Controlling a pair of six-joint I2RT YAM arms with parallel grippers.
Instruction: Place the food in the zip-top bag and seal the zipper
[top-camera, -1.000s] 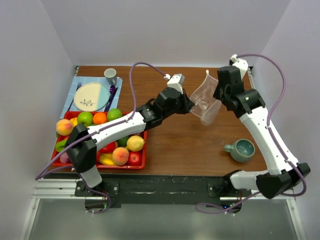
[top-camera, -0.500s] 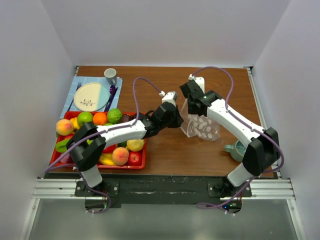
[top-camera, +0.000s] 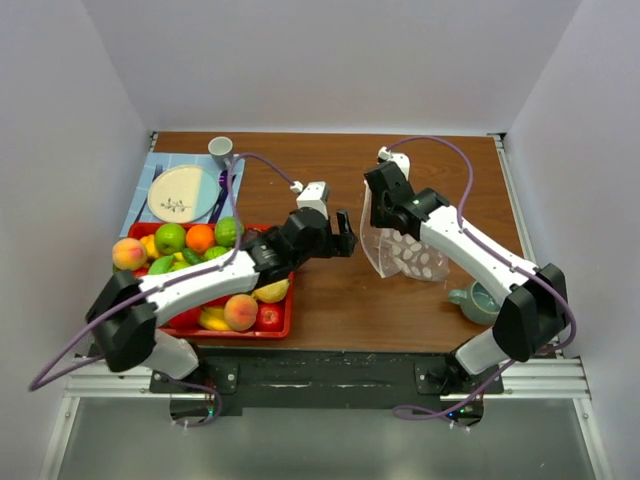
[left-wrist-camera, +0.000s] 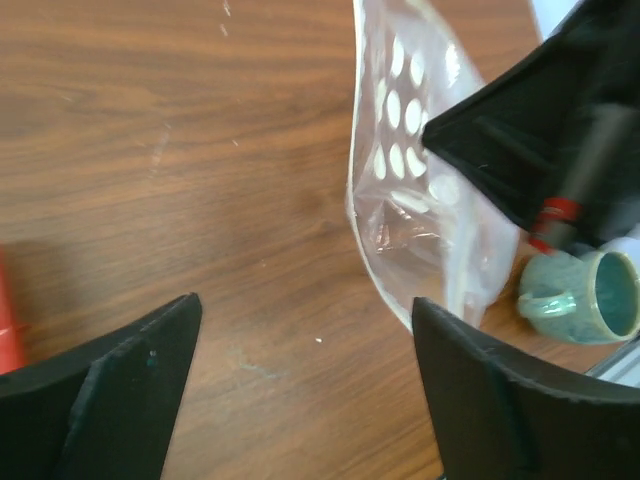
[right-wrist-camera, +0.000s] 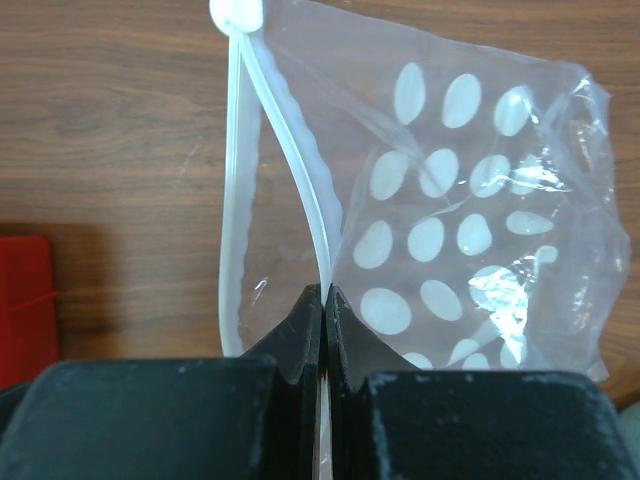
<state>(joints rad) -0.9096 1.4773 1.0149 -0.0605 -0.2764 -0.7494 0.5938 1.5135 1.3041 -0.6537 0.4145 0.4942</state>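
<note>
Zero pieces bagged: the zip-top bag (top-camera: 405, 255) showed only clear plastic and white dots, with no fruit or vegetable inside in any view.
Food: the food (top-camera: 200, 270) all lay heaped in the red tray (top-camera: 283, 325) at 8 o'clock on the bench (top-camera: 330, 290). It included a peach (top-camera: 240, 312), an orange (top-camera: 200, 236) and a lime (top-camera: 170, 237).
Bag position: it stood on edge toward 3 o'clock from the bench's middle, well apart from the tray, with its mouth turned to 9 o'clock. Whether its lower edge touched the wood could not be told.
Zipper: the zipper (right-wrist-camera: 238, 180) was unsealed, its two pale strips bowed apart along the mouth and joined only at the far end.
Right pincer: the right pincer (right-wrist-camera: 323, 300) had its fingers pressed together on one strip of the zipper, holding that lip up.
Left pincer: the left pincer (left-wrist-camera: 305, 400) had its fingers spread wide with nothing between them. It sat at 9 o'clock from the bag's mouth, near it but apart from it.
Mug: a green mug (top-camera: 480, 300) sat just beside the bag at its 4 o'clock.
Done so far: by my reading, only the bag's mouth had been presented and held.
Left to do: every piece needed fetching from the tray and dropping in, and then the zipper needed pressing closed along its length.
</note>
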